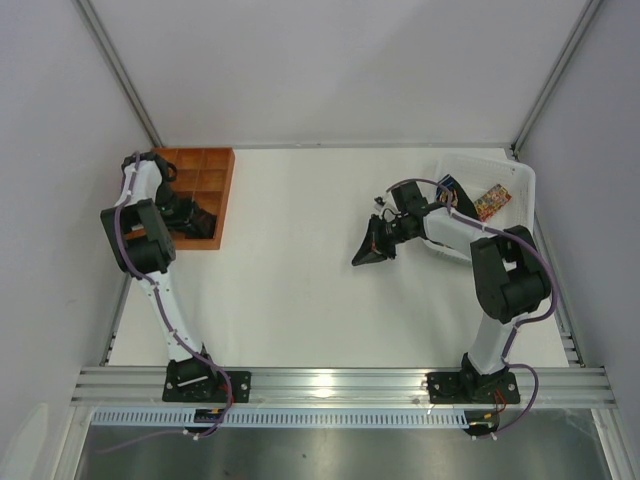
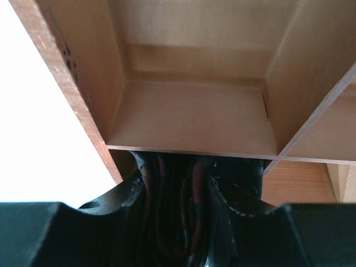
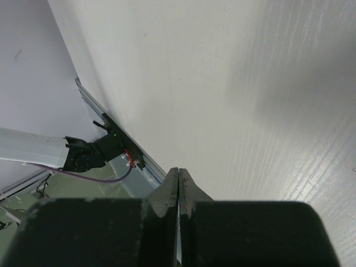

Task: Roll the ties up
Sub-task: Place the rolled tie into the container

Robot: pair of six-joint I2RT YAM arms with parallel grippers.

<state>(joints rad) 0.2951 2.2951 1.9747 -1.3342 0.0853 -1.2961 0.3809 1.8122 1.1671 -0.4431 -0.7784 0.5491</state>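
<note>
Evidently the left tool was opening around a rolled tie, its folds running forward along the tool's reach, a tray compartment just ahead; the right tool, pressed together and empty, hung well apart over the surface.

The tray looks like unvarnished wood, matt, with fine grain and rough-cut edges. The tie is soft woven cloth with a faint sheen. The table is matt white with a fine streaked texture. The basket is translucent white plastic, and the rail is brushed metal.
</note>
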